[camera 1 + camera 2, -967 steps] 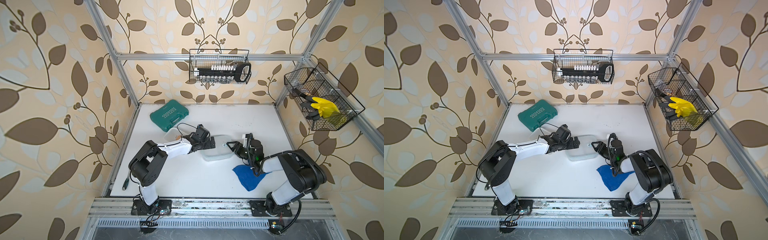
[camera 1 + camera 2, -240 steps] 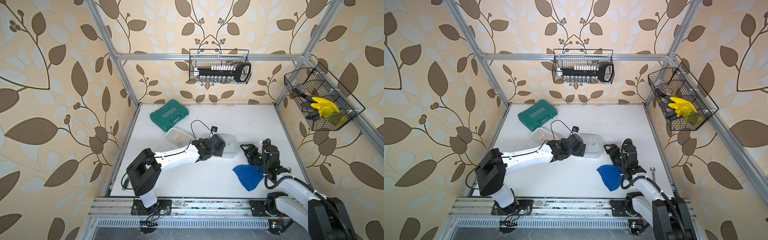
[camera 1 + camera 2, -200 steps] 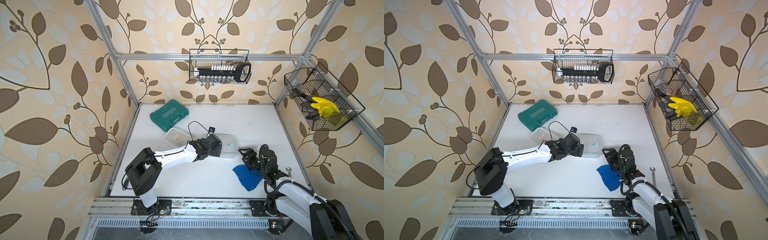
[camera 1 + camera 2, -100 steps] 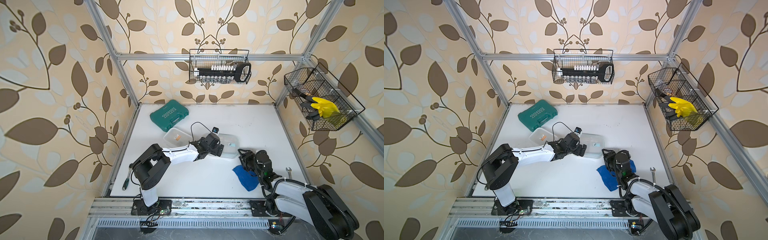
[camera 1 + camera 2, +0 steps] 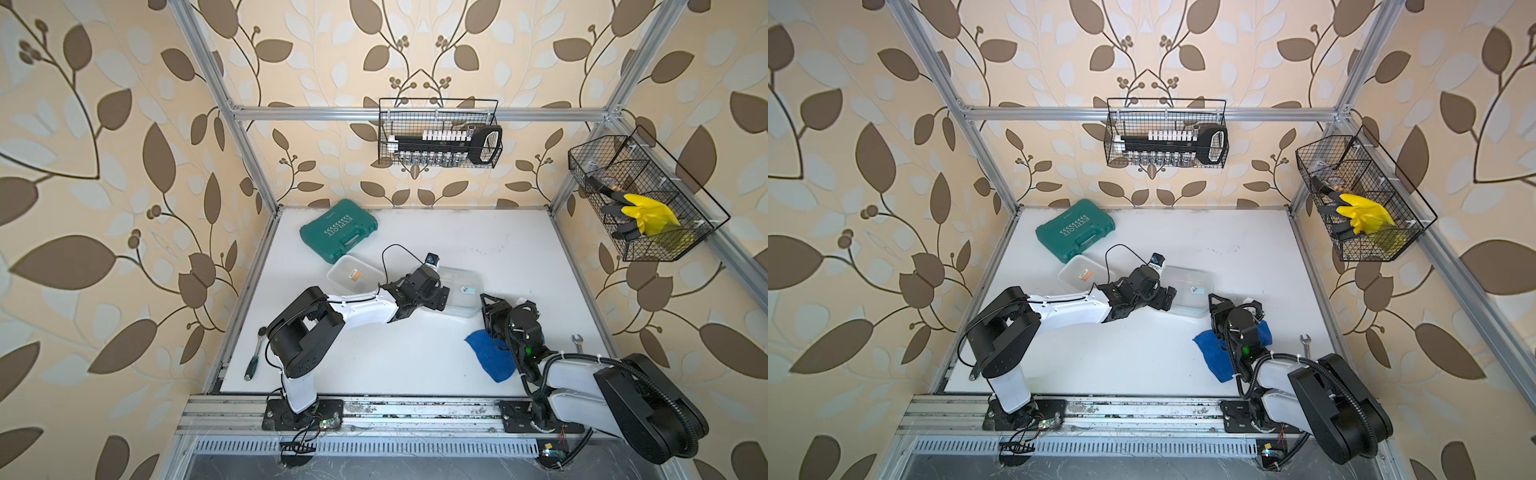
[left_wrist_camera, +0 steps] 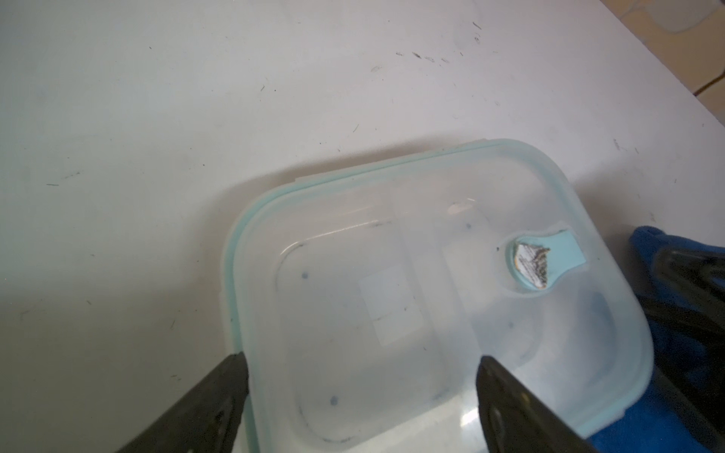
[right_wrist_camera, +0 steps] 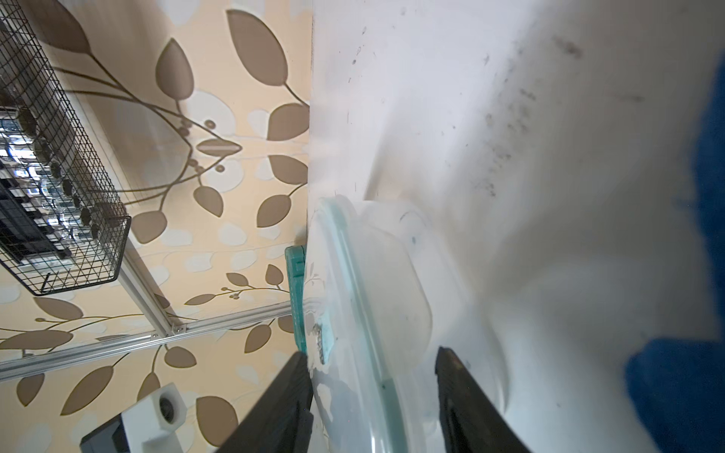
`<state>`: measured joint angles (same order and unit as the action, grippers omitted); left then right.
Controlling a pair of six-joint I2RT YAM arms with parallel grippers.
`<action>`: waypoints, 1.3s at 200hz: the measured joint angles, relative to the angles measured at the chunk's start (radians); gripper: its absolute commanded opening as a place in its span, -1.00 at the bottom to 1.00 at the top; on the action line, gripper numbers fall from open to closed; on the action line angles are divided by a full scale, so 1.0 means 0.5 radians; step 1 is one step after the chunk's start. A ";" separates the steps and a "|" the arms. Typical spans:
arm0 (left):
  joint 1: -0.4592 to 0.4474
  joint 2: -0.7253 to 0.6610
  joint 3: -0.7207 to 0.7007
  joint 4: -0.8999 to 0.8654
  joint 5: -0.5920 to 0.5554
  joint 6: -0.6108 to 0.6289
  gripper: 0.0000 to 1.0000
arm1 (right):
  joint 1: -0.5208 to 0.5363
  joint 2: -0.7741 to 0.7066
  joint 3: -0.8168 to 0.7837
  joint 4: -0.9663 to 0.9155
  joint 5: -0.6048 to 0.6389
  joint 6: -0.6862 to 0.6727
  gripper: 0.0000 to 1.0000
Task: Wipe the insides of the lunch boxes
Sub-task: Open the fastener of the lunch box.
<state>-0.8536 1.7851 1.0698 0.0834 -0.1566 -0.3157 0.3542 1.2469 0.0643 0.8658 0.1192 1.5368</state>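
Note:
A clear lunch box point(image 5: 463, 286) with a teal-rimmed lid on it lies mid-table; it also shows in the other top view point(image 5: 1190, 291). My left gripper point(image 5: 441, 297) is open at its left end: in the left wrist view one finger point(image 6: 223, 392) is above the table outside the rim and the other is over the lid point(image 6: 412, 298). My right gripper point(image 7: 374, 368) is open around the right end, the lid's rim point(image 7: 365, 313) between its fingers with a gap on one side. A second clear lunch box point(image 5: 353, 276) with an orange label sits beside the green case.
A blue cloth point(image 5: 488, 357) lies under my right wrist. A green tool case point(image 5: 338, 228) is at the back left. A ratchet point(image 5: 253, 353) lies at the left edge and a spanner point(image 5: 577, 343) at the right. Wire baskets point(image 5: 438, 133) hang on the walls.
My right gripper has stayed at the lidded box's right end, and its jaws have narrowed. My left gripper has stayed at the box's left end.

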 measured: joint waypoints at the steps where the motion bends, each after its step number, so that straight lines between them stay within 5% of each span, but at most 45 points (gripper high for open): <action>1: 0.000 -0.001 -0.001 0.000 0.000 -0.002 0.83 | 0.000 0.003 0.000 0.002 0.002 0.000 0.05; 113: 0.009 -0.117 -0.142 -0.097 0.015 -0.168 0.83 | -0.008 0.888 0.183 0.836 0.077 0.023 -0.11; 260: 0.005 -0.140 0.240 -0.408 -0.105 -0.027 0.87 | -0.253 0.824 0.224 0.729 -0.310 0.033 -0.04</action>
<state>-0.8513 1.7149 1.1900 -0.1207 -0.2089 -0.3290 0.2279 1.6588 0.1764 1.2301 -0.0357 1.5532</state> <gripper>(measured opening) 0.940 0.484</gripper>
